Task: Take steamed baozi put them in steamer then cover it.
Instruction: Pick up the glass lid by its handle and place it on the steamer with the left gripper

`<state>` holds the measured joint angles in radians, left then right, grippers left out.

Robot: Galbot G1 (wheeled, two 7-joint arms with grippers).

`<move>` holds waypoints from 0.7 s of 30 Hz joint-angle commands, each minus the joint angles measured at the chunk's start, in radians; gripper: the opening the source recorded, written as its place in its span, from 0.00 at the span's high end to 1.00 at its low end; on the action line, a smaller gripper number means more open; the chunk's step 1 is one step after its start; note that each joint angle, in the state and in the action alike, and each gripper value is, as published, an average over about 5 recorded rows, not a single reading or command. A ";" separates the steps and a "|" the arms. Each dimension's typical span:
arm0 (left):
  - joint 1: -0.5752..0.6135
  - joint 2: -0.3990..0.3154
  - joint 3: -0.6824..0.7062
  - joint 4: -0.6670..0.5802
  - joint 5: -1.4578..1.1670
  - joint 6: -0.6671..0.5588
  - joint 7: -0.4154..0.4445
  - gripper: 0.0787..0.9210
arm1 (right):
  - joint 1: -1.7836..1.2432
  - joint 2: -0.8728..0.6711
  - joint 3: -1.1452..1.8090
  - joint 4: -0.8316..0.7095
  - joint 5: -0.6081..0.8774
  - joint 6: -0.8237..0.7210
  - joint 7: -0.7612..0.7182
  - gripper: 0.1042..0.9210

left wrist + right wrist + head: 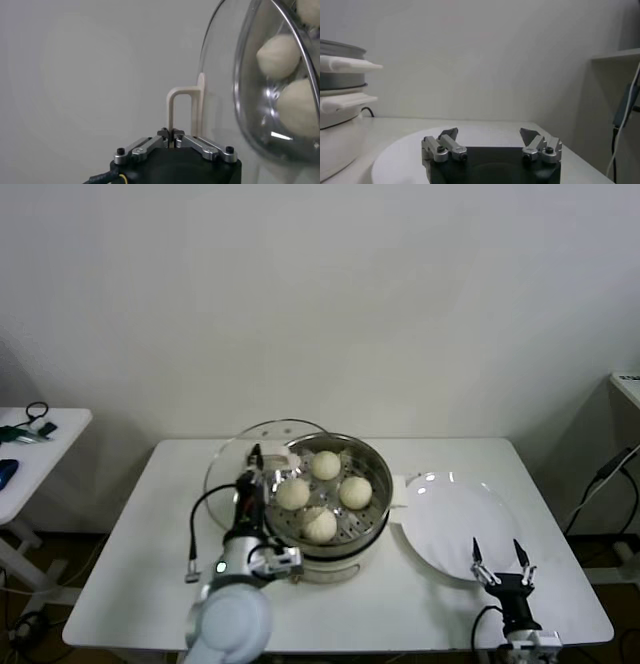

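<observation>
Several cream-white steamed baozi (325, 465) lie on the perforated floor of the shiny steamer (375, 506) at the table's middle. The clear glass cover (228, 462) is held up tilted at the steamer's left side. My left gripper (256, 456) is shut on its white handle (180, 100). In the left wrist view the left gripper (171, 135) pinches that handle, and baozi (277, 55) show through the cover's glass (225, 75). My right gripper (497, 556) is open and empty at the near edge of the white plate (450, 514). The right wrist view shows the right gripper (490, 135) over the plate.
The white table (130, 584) bears the steamer and the flat plate (405, 150). The steamer's side handles (345, 65) show in the right wrist view. A small side table (40, 446) with dark items stands at far left. A cable (600, 479) hangs at the right.
</observation>
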<state>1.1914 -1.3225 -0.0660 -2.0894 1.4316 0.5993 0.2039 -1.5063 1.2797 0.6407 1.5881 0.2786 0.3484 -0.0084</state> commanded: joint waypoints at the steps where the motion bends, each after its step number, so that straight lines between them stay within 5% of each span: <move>1: -0.066 -0.118 0.147 0.082 0.136 0.040 0.095 0.94 | -0.002 -0.006 0.007 -0.003 0.008 0.007 0.000 0.12; 21: -0.088 -0.211 0.184 0.197 0.209 0.040 0.070 0.94 | -0.007 -0.010 0.020 -0.015 0.022 0.031 0.005 0.12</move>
<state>1.1140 -1.4999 0.0932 -1.9247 1.6114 0.6328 0.2718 -1.5115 1.2688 0.6595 1.5738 0.2986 0.3762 -0.0046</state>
